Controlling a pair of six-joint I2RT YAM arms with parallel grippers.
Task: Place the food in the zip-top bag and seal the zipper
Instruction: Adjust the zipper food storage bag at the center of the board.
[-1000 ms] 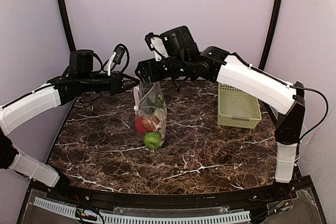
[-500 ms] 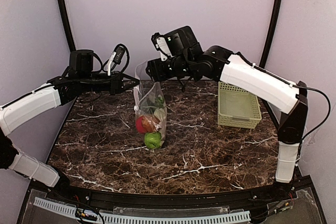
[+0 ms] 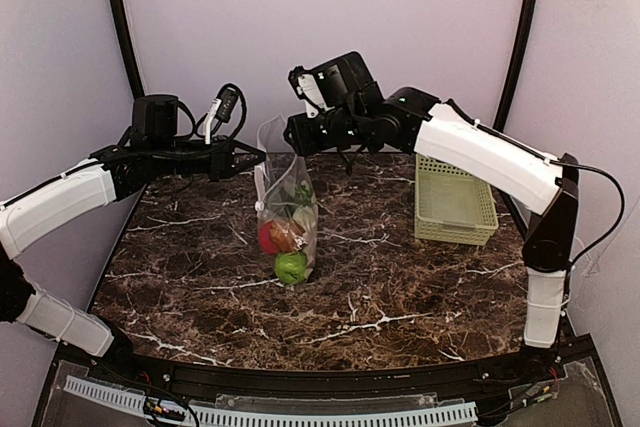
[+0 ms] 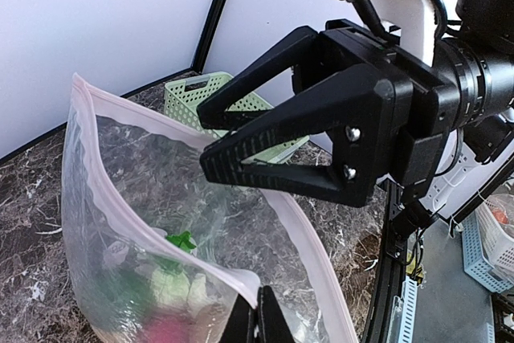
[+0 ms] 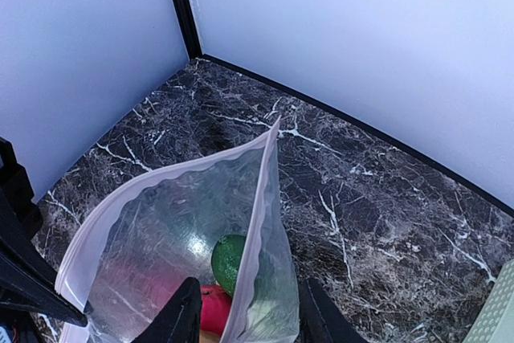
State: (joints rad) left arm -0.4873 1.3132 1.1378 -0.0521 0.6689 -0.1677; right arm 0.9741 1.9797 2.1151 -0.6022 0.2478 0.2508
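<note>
Standing upright on dark marble worktop (image 3: 420,297), clear crinkly zip-top bag (image 3: 287,209) holds the toy food (image 3: 290,247); loading looks done. Grip: left end effector (image 3: 256,154) clamped on whitish-pink zipper strip (image 5: 261,222); right end effector (image 4: 210,140) spread apart over the gaping mouth. Sealing remains.

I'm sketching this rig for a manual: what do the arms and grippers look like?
Both arms have white shell links and black joints. The left arm has looping black cable at its wrist; a black cable trails off the right arm. The right gripper is matte black, two tapered open-frame fingers with silver screws; the left gripper is black.
</note>
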